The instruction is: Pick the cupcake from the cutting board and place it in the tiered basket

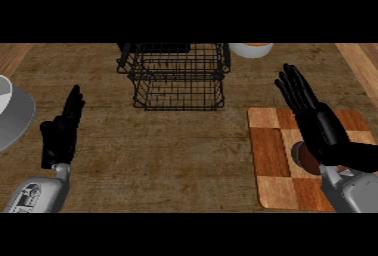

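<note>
A checkered wooden cutting board (272,150) lies at the right of the counter. On it sits the cupcake (305,157), brown and mostly hidden behind my right hand (316,120). That hand hovers over the board with straight fingers pointing away, open and holding nothing. The black wire tiered basket (177,75) stands at the back centre, its tiers showing nothing inside. My left hand (62,132) rests open at the left, fingers up, well away from the board and basket.
A grey-white round object (13,112) juts in at the left edge. A white bowl with orange contents (251,49) sits behind the basket at the back right. Bare brown counter (177,150) stretches between the hands.
</note>
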`<act>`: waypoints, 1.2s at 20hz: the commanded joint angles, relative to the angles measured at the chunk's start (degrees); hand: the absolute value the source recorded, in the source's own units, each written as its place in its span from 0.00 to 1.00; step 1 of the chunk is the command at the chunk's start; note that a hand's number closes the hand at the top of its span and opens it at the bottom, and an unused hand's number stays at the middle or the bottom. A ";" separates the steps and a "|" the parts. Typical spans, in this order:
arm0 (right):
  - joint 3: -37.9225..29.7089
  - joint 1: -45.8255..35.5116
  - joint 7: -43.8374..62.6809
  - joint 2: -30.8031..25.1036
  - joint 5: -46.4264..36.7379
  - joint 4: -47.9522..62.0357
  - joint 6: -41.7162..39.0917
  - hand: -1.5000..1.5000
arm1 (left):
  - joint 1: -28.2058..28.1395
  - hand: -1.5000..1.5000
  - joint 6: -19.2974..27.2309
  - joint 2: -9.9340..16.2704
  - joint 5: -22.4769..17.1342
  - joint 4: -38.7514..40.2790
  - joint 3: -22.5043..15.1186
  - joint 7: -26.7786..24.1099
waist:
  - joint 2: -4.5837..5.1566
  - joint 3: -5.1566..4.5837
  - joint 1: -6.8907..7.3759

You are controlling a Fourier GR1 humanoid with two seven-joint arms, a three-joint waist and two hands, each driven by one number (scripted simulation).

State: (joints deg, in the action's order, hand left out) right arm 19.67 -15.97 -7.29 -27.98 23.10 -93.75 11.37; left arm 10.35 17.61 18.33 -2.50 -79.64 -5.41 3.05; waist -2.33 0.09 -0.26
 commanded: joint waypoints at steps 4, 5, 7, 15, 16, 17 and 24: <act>-10.06 1.12 -1.37 6.13 -2.25 5.37 16.91 0.00 | -1.38 0.50 -7.69 -1.86 -3.80 -2.48 -2.71 -4.73 | 2.39 -0.13 0.08; -13.86 0.21 0.40 6.06 -0.78 4.84 20.28 0.00 | -1.19 0.50 -8.45 -3.51 -4.21 -3.18 -4.65 -3.69 | 2.20 -0.15 -0.82; -14.06 3.28 2.87 -1.05 -10.23 12.62 27.01 0.00 | -2.33 0.50 -9.96 -4.53 -4.66 -2.43 -6.32 -4.40 | 3.11 -0.77 -1.85; -14.44 3.43 -6.45 9.64 -11.85 4.23 35.28 0.00 | -4.15 0.50 -17.22 -4.35 -7.24 -0.04 -6.23 -7.59 | 2.08 -0.15 -0.21; -11.16 5.92 -5.22 9.63 -15.15 2.26 37.44 0.00 | -1.84 0.50 -17.16 -5.07 -7.72 3.45 -4.91 -8.18 | 2.13 -0.19 -0.60; -9.23 6.20 -0.03 6.07 -18.21 1.28 39.36 0.00 | -4.05 0.50 -15.98 -6.29 -6.53 1.50 -6.91 -8.76 | 1.92 -0.27 -0.72; -2.27 15.90 21.37 -13.51 -27.91 3.45 32.07 0.00 | -3.60 0.50 -15.87 -3.96 -6.53 2.68 -4.56 -8.94 | 1.83 -1.08 -2.78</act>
State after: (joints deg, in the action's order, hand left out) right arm 13.40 -4.98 5.03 -33.19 0.05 -90.96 46.70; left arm 6.54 1.46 14.04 -9.26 -77.58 -10.59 -5.50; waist -0.59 -0.67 -2.12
